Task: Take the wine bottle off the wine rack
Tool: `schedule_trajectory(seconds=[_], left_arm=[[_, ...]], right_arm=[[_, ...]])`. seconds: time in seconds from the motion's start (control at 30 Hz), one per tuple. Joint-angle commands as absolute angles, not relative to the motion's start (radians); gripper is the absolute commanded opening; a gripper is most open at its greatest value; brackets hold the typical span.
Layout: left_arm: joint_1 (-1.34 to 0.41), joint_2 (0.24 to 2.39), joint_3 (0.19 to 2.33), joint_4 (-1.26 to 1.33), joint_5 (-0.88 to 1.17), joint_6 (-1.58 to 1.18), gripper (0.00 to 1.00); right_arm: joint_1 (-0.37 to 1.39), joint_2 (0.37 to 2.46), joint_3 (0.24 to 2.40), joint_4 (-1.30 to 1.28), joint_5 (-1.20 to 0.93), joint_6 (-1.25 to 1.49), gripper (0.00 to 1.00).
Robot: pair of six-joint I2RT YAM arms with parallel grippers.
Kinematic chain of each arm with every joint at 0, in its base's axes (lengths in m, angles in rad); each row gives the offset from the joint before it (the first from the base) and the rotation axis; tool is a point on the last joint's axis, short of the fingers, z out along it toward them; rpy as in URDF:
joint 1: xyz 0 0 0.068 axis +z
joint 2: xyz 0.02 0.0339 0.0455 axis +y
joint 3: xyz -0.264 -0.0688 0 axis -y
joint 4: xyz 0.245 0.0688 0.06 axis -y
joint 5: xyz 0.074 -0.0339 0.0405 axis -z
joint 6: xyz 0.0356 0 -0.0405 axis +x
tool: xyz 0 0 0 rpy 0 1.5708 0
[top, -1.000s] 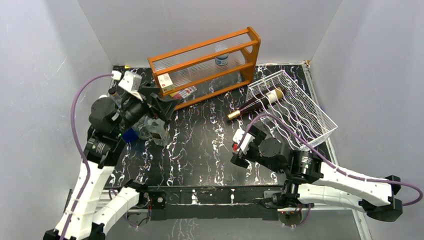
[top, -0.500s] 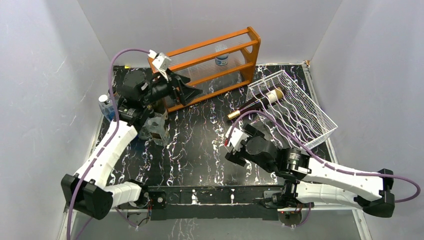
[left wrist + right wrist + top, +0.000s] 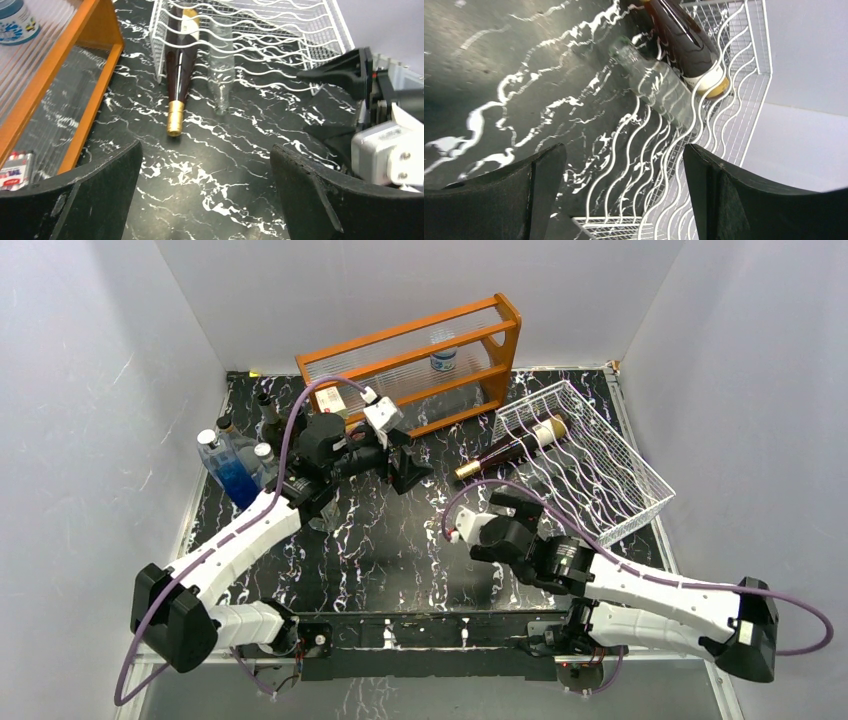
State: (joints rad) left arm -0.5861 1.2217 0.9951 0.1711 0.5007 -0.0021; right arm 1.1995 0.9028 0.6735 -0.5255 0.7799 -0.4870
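wine rack (image 3: 604, 462): wine bottle (image 3: 510, 448), clear bottle (image 3: 220, 75) inside | left gripper (image 3: 204, 160) released | right gripper (image 3: 624, 152) released

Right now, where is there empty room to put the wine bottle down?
Free: the table middle, between the left gripper, the right gripper and the near edge. Crowded: the rack with its wine bottle and clear bottle, the shelf, and the bottles at far left.

The tabletop (image 3: 400, 540) is black, veined with white. The wine rack (image 3: 620, 480) is white wire, its rods wavy. The wine bottle (image 3: 510, 448) looks dark maroon, perhaps brown, with gold foil and a cream label. The shelf (image 3: 510, 335) is orange.
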Motion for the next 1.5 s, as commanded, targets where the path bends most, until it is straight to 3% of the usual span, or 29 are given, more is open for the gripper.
schedule_trajectory(seconds=[0.0,0.23,0.43,0.57,0.9,1.47], left_arm=[[-0.581,1.144,0.973,0.227,0.464,0.05,0.98],[-0.596,0.975,0.874,0.255,0.277,0.128,0.98],[-0.6,0.874,0.803,0.316,0.179,0.177,0.98],[-0.606,0.853,0.789,0.332,0.151,0.179,0.98],[-0.643,0.822,0.782,0.336,0.115,0.194,0.98],[-0.646,0.822,0.774,0.336,0.081,0.204,0.98]], right_arm=[[1.052,0.861,0.651,-0.406,0.684,-0.668,0.98],[0.729,1.0,0.637,-0.216,0.381,-0.765,0.9],[0.614,1.154,0.628,-0.056,0.202,-0.815,0.86],[0.578,1.186,0.587,0.067,0.163,-0.927,0.87],[0.567,1.333,0.62,0.1,0.192,-1.203,0.83],[0.602,1.523,0.67,0.097,0.24,-1.364,0.62]])
